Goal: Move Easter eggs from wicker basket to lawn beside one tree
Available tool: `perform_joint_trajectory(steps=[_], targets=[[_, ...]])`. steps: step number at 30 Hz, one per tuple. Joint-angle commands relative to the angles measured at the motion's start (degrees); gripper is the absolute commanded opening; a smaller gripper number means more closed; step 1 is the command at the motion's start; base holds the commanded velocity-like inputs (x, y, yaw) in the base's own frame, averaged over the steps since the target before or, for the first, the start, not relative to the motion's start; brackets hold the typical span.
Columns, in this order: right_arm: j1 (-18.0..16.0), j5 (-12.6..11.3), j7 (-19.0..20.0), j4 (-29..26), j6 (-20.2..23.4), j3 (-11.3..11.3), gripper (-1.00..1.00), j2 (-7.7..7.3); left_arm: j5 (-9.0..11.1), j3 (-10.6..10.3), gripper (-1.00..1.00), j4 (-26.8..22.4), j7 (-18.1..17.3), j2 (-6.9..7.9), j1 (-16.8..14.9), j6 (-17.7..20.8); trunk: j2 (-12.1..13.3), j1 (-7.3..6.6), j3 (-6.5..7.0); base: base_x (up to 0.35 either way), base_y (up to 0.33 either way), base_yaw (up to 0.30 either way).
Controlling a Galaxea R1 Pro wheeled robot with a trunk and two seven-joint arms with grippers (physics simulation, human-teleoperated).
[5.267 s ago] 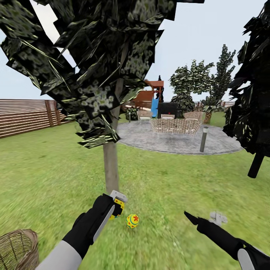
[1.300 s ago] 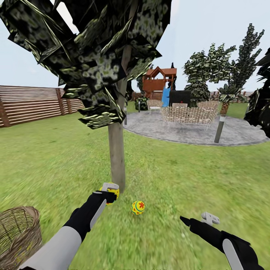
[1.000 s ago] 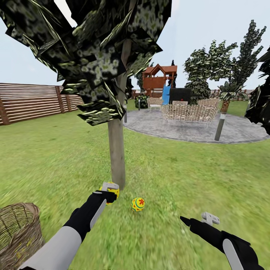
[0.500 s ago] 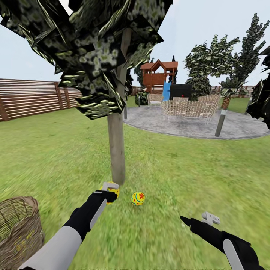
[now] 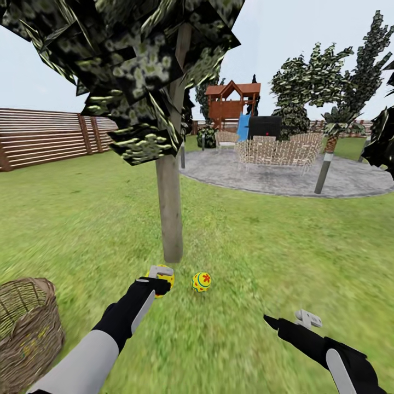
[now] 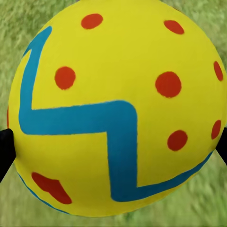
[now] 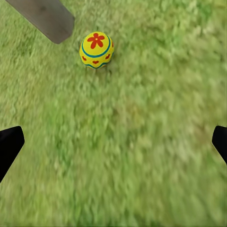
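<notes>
The left gripper point(image 5: 160, 279) is clamped on a yellow Easter egg point(image 6: 113, 109) just short of the tree trunk point(image 5: 169, 213). A second egg point(image 5: 201, 281) lies on the lawn point(image 5: 262, 246) at the trunk's 5 o'clock. The right gripper point(image 5: 293, 320) hovers with fingers apart over open grass. The wicker basket point(image 5: 24, 323) stands at 8 o'clock.

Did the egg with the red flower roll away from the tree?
No. The flower egg sits on the lawn just right of the tree trunk's base, as before; only the camera shifted.

Smooth painted eggs point(image 5: 201, 281), a rough twig-woven basket point(image 5: 24, 323), matt blurry grass point(image 5: 262, 251)
</notes>
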Motion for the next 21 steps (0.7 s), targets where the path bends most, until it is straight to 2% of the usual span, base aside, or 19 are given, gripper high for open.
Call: perform_joint_trajectory(steps=[1, 5, 13, 21], targets=[[0.0, 0.1, 0.3, 0.0, 0.3, -0.1, 1.00, 0.02, 0.6, -0.2, -1.00, -0.1, 0.5, 0.04, 0.0, 0.2, -0.4, 0.21, -0.34, 0.000, 0.000, 0.000], [0.0, 0.2, 0.3, 0.0, 0.3, 0.0, 1.00, 0.04, 0.6, -0.2, -1.00, -0.1, 0.5, 0.00, 0.0, 0.2, -2.0, 1.09, -1.22, 0.000, 0.000, 0.000], [0.0, 0.2, 0.4, -0.1, 0.2, 0.0, 1.00, 0.03, 0.6, -0.1, -1.00, -0.2, 0.7, -0.03, 0.0, 0.3, -2.0, 1.09, -1.25, 0.010, 0.000, 0.000], [0.0, 0.2, 0.4, -0.1, 0.2, 0.1, 1.00, 0.04, 0.6, -0.1, -1.00, -0.1, 0.8, -0.04, 0.0, 0.4, -2.0, 1.09, -1.25, 0.266, -0.089, 0.000]])
